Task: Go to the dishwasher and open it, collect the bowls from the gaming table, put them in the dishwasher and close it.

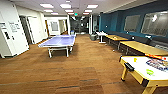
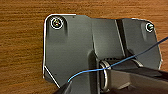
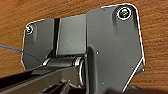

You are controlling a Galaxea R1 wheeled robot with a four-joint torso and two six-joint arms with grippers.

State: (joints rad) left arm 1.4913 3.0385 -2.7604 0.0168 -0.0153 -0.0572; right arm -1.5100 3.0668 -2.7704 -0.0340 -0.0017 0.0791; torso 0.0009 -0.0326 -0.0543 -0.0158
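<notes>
Yellow-sided gaming table (image 1: 140,72) is lying near, right; robot is seemingly driving between steps. Gripper openings cannot be told; approach required.

The head camera sat high and faced forward and down a long room, over the brown wood-grain floor (image 1: 82,65), with the white-topped, yellow-sided gaming table (image 1: 140,75) near at its right edge. Both wrist cameras looked straight down, close above that same floor (image 2: 22,45) (image 3: 155,37)
</notes>
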